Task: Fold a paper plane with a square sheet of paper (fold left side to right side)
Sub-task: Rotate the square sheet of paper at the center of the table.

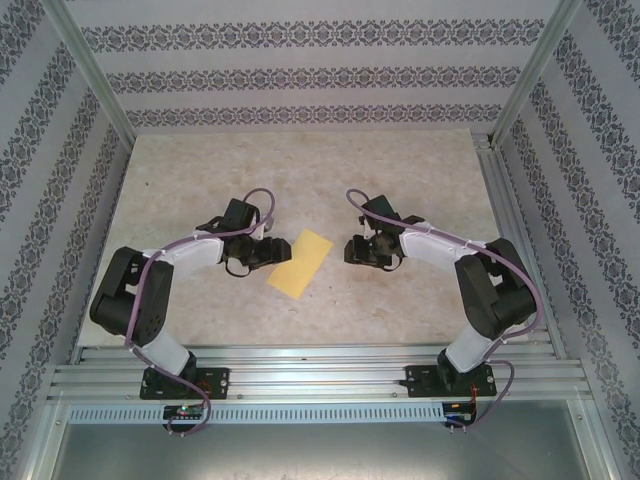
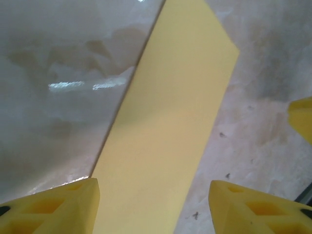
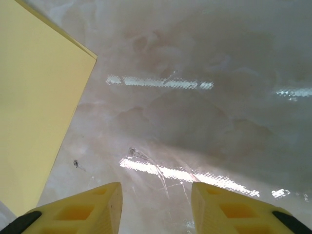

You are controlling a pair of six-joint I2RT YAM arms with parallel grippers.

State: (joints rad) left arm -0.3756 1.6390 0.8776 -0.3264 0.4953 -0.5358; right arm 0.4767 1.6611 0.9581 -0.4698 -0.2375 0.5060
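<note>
Yellow paper (slanted rectangle) on table

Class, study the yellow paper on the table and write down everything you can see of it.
The sheet of paper is thin, plain mustard yellow, a narrow rectangle rather than a square, seemingly folded in half. It lies flat and slanted on the marbled table, between the open left gripper and the open right gripper; neither holds it.

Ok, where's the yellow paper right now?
In the top view the yellow paper lies flat on the table between the left claw and the right claw, nearer the left one.
</note>
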